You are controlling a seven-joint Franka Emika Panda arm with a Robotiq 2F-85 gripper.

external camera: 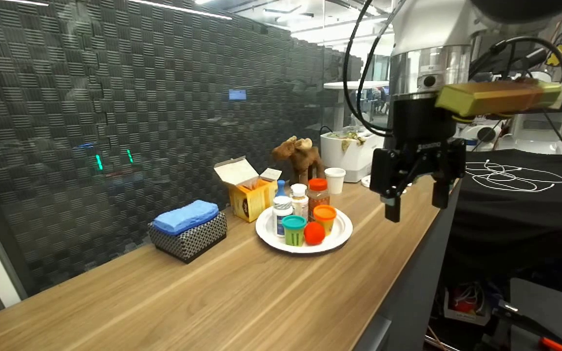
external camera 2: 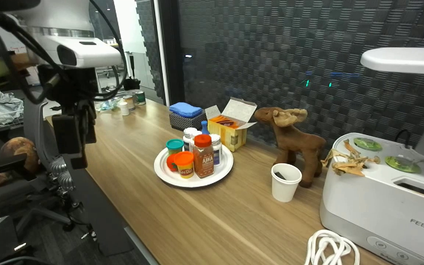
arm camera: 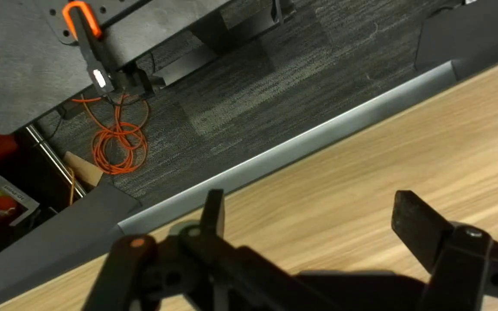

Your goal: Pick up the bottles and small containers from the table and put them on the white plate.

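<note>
On the table (external camera: 222, 292) the white plate (external camera: 346, 231) carries a tight cluster. White labelled bottles (external camera: 282, 214) stand at its back, next to the reddish-brown bottle (external camera 2: 203, 160) with a red lid. Toward the front are a green tub with a teal lid (external camera: 294, 233), a yellow tub with an orange lid (external camera 2: 185, 165) and a red round thing (external camera: 314, 234). Raised well clear of the plate, my gripper (external camera: 416, 202) hangs near the table's long edge. In the wrist view its fingers (arm camera: 421, 229) stand wide apart, with only bare wood below between them.
Behind the plate are an opened yellow carton (external camera: 251, 197) and a patterned box (external camera: 190, 239) topped with blue cloth (external camera: 186, 217). A plush moose (external camera 2: 296, 143), paper cup (external camera 2: 285, 184), white planter (external camera 2: 381, 195) and coiled cable (external camera 2: 331, 250) line one end. Several containers (external camera 2: 128, 103) stand farther off.
</note>
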